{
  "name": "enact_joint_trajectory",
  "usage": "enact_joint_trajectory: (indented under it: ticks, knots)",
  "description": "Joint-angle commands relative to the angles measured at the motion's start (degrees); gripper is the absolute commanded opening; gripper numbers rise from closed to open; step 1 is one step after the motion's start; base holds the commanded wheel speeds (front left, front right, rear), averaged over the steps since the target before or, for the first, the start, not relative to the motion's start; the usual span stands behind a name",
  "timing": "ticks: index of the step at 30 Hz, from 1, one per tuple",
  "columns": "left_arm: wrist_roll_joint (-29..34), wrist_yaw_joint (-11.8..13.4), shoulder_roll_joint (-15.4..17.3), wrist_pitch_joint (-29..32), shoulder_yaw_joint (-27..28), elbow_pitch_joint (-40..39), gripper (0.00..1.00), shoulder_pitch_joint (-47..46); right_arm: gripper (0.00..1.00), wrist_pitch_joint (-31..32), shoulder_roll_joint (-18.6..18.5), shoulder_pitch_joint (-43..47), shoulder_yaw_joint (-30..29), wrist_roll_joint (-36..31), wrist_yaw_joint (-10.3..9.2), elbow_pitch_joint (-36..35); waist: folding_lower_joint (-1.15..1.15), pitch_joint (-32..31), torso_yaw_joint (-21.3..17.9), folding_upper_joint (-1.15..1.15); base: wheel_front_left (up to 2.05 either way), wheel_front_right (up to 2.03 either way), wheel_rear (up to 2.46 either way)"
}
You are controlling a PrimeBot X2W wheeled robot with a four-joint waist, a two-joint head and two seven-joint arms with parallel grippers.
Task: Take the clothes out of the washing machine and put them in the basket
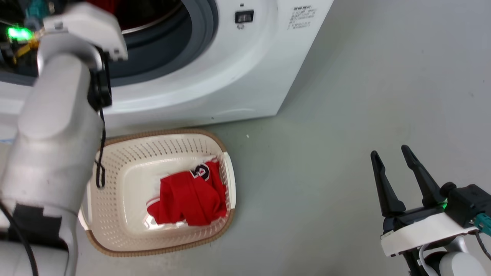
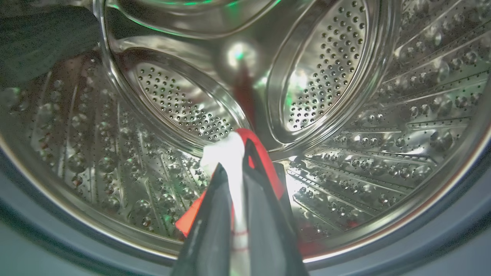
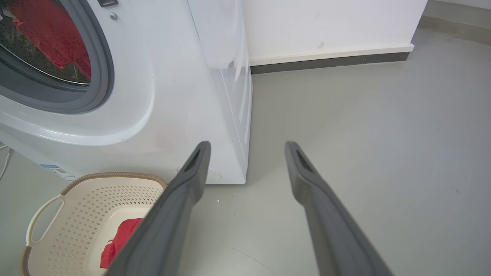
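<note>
One digit is showing on a garment (image 1: 188, 199); the print on the machine (image 1: 238, 76) is coming out too small to read.

In the head view a black digit (image 1: 201, 171) with a white outline is sitting on the red garment lying in the basket (image 1: 126, 153), turned and creased, so which digit it is cannot be told. A label (image 1: 303, 17) on the machine's side is carrying several rows of dark print, none legible. In the right wrist view a blue-and-white sticker (image 3: 57, 172) is showing low on the machine's front, its text equally illegible.
</note>
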Motion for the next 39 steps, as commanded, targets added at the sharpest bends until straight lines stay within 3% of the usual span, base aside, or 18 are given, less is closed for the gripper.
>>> enact_joint_trajectory:
  ticks: [1,15,24,35,38,39]
  knots:
    - [0.7,-0.2,-0.2,-0.1,1.8,-2.5,0.00,3.6,1.00,0.4,0.8,1.1,-0.6,-0.7,-0.04,-0.3,0.00,-3.5,0.3,0.00,0.00,0.00,0.00]
    - [5.4,-4.6,-4.0,-0.1,10.1,-12.3,0.00,20.3,1.00,3.0,4.4,5.5,-3.2,-4.4,-0.04,-2.0,0.00,-14.2,2.8,0.00,0.00,0.00,0.00]
    - [8.5,-6.7,-7.2,-0.2,12.6,-21.6,0.00,30.3,1.00,4.2,5.6,8.2,-5.1,-6.0,-0.04,-3.5,0.00,-18.8,5.1,0.00,0.00,0.00,0.00]
    - [11.2,-5.7,-8.2,-0.1,12.0,-37.1,0.00,40.9,1.00,5.5,5.9,11.0,-6.8,-5.7,-0.04,-5.4,0.00,-20.9,9.0,0.00,0.00,0.00,0.00]
    - [11.9,-4.6,-8.2,0.6,11.5,-43.5,0.00,43.4,1.00,5.7,5.9,11.2,-6.9,-5.7,-0.04,-5.9,0.00,-20.7,10.0,0.00,0.00,0.00,0.00]
    - [13.0,-3.4,-8.0,1.9,10.4,-50.3,0.00,45.4,1.00,5.9,5.9,11.3,-6.6,-5.7,-0.04,-6.3,0.00,-20.1,10.8,0.00,0.00,0.00,0.00]
